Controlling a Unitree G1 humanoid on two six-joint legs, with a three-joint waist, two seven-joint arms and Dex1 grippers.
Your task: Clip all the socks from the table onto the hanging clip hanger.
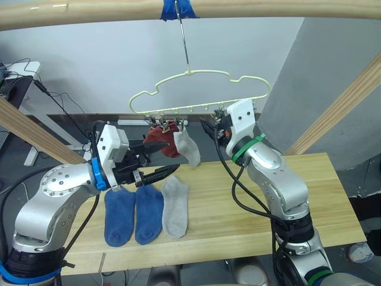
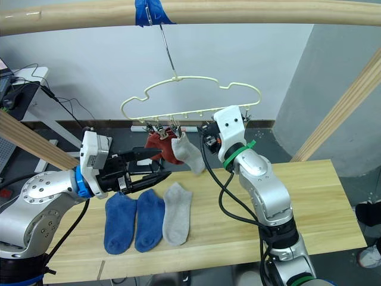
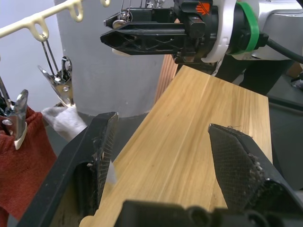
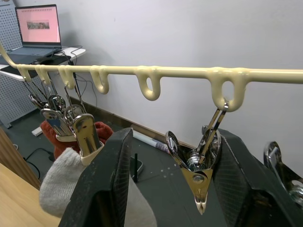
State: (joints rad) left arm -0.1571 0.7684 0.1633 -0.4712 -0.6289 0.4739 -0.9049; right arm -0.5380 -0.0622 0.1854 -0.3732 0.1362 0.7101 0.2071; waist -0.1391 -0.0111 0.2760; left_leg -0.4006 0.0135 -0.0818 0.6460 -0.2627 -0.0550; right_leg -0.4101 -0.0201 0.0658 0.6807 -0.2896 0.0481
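Left gripper (image 1: 156, 161): nearest your camera; fingers spread, nothing between them, hovering above the table just left of the hung socks. You have it free for the next pick.
Table (image 1: 333, 202): three socks lie on it side by side, toes toward you.
Blue sock 1 (image 1: 118, 215): leftmost, flat, unclipped.
Blue sock 2 (image 1: 149, 213): touching the first blue one, flat, unclipped.
Grey sock (image 1: 175, 205): right of the blues, flat, unclipped.
Hanger (image 1: 199, 89): hooked to the taped pole above the table's far edge; clips run along its lower bar.
Red sock (image 1: 164, 140): hanging from clips at the left end. You cannot tell from these views whether one or two red socks hang there.
Hung grey sock (image 1: 189, 148): clipped just right of the red, dangling free.
Free clip (image 4: 199, 165): metal, empty, sitting between the right gripper's fingers.
Right gripper (image 1: 209, 127): raised to the lower bar, fingers apart around that clip, not pressing it as far as you can see.
Progress: roughly half done. Left for you: both blues and the grey.
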